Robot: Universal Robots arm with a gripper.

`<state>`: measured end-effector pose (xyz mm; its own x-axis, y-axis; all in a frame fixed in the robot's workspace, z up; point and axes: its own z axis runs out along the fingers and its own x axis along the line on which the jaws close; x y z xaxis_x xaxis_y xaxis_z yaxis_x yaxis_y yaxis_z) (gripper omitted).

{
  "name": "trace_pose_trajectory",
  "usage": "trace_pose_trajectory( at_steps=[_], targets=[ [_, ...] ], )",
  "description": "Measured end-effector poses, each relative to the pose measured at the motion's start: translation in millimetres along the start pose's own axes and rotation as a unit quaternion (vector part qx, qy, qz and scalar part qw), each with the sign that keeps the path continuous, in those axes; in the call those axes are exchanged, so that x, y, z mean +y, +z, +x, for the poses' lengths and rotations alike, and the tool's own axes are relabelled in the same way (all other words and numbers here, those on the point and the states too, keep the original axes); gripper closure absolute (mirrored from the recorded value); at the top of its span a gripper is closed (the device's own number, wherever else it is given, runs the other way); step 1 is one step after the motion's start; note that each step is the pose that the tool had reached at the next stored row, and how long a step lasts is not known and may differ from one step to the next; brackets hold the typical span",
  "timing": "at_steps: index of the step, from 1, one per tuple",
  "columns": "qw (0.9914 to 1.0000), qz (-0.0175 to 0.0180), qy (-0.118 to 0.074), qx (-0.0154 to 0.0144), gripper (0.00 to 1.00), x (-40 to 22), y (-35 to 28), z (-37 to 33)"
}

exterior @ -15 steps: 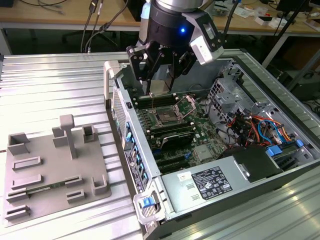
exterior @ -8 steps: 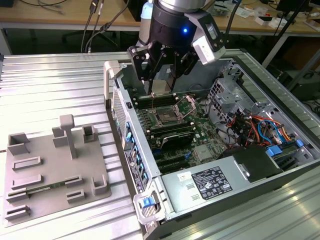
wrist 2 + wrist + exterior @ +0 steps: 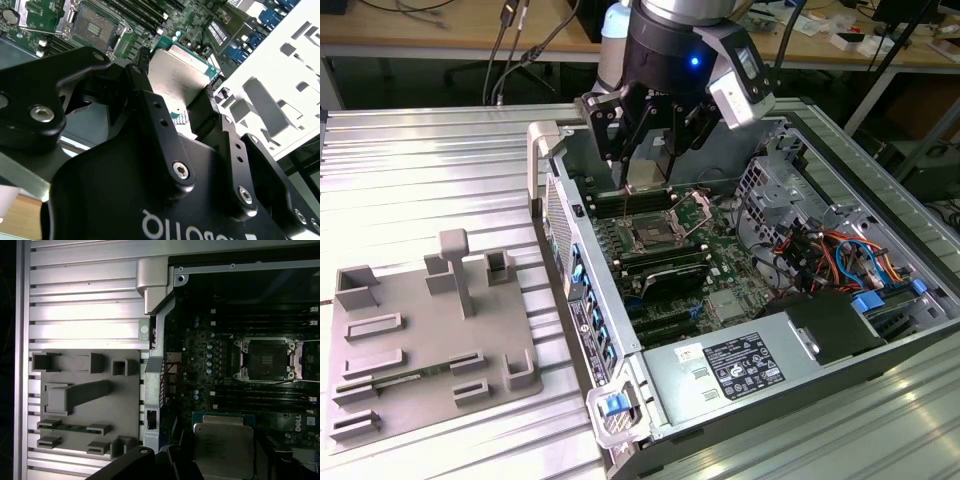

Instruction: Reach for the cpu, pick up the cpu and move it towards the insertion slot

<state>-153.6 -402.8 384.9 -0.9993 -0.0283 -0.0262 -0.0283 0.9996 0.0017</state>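
Note:
The cpu (image 3: 646, 172) is a flat square chip with a pale silvery top, and my gripper (image 3: 646, 184) is shut on its edges. It hangs over the open computer case, above the motherboard. In the exterior view the insertion slot (image 3: 650, 237), a silver-framed socket with a dark centre, lies just below and in front of the held chip. The second wrist view shows the cpu (image 3: 182, 80) between the black fingers (image 3: 150, 107), with the insertion slot (image 3: 95, 27) beyond it. In the first wrist view the cpu (image 3: 222, 445) is a short way from the insertion slot (image 3: 264, 359).
A gray plastic fixture plate (image 3: 430, 330) with raised blocks and recesses lies on the ribbed metal table at the exterior view's left. The case walls (image 3: 555, 190), black memory slots (image 3: 665, 262), a labelled power supply (image 3: 740, 365) and coloured cables (image 3: 830, 260) surround the socket.

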Motion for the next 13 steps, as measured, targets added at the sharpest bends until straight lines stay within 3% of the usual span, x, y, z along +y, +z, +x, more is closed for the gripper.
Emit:
trace_pose_trajectory(
  at_steps=[7, 13],
  targets=[
    [1.0, 0.0, 0.0, 0.0, 0.45, -0.1, 0.3, -4.3],
    [1.0, 0.0, 0.0, 0.0, 0.45, 0.2, 1.0, -27.5]
  ],
)
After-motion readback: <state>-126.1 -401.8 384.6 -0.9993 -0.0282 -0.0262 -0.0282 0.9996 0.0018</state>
